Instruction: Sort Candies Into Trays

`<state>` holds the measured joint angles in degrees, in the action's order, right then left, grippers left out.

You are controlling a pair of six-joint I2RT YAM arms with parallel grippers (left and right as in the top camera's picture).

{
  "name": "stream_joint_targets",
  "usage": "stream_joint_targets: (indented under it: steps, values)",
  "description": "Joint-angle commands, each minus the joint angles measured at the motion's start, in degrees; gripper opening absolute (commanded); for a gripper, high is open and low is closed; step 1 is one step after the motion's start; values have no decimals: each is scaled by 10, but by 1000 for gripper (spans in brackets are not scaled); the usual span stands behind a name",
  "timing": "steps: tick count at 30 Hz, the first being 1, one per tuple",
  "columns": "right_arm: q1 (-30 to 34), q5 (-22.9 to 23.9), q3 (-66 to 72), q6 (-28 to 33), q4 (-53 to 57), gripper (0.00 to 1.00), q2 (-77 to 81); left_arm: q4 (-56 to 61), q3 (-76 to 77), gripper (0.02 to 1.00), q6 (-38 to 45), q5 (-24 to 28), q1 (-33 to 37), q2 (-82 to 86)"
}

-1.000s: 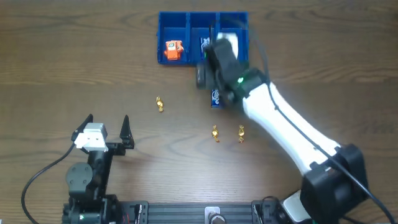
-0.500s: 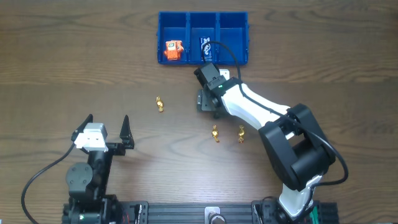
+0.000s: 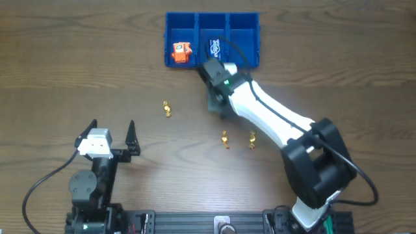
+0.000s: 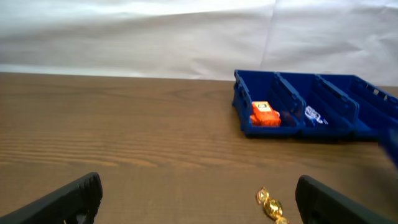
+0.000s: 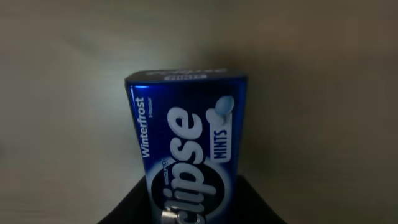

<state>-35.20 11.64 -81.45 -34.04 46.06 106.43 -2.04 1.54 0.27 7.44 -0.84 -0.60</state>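
Right wrist view: we see our right tool (image 5: 186, 206) closed around a blue mint box (image 5: 186, 134); left wrist view: our left tool (image 4: 200, 198) gapes wide, empty, above the worktop (image 4: 124, 137).

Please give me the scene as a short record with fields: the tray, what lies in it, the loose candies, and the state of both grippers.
tray: blue tray, three compartments, at the far side of the table
left compartment: orange candy
middle compartment: blue pack
loose on the table: left gold candy, middle gold candy, right gold candy
right gripper: shut on blue mint box, close to the tray
left gripper: open, holding nothing, near its own base
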Motion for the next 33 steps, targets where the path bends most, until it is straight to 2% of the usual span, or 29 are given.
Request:
stream_joint_targets:
  steps: [1,4,6,9,12,15,16,17,18,19,23,25,28,33]
  values:
    - [23,68,-256,75,68,213,58,-16,-13,998,6,12,3,3]
    - [45,67,-421,89,109,211,174,-16,-13,998,6,12,3,3]
    - [58,43,-495,91,110,213,247,-16,-13,998,6,12,3,3]
    - [72,16,-510,90,92,213,291,-16,-13,998,6,12,3,3]
    - [78,16,-510,90,92,213,301,-16,-13,996,6,12,3,3]
    - [78,16,-510,90,84,286,301,-16,-13,998,6,12,3,3]
    - [78,16,-510,90,82,343,301,-16,-13,998,6,12,3,3]
    - [78,16,-510,88,81,485,301,-16,-13,996,6,12,3,3]
    - [78,16,-510,88,81,720,301,-16,-13,998,6,12,3,3]
    - [78,16,-510,88,80,996,299,-16,-13,998,6,12,3,3]
    - [69,-2,-510,88,92,998,256,-16,-13,998,6,12,3,3]
    - [32,-2,-510,85,134,998,225,-16,-13,998,6,12,3,3]
    - [-59,-2,-501,23,214,998,220,-16,-13,998,6,12,3,3]
    - [-149,-37,-375,-49,163,996,222,-16,-13,998,6,12,3,3]
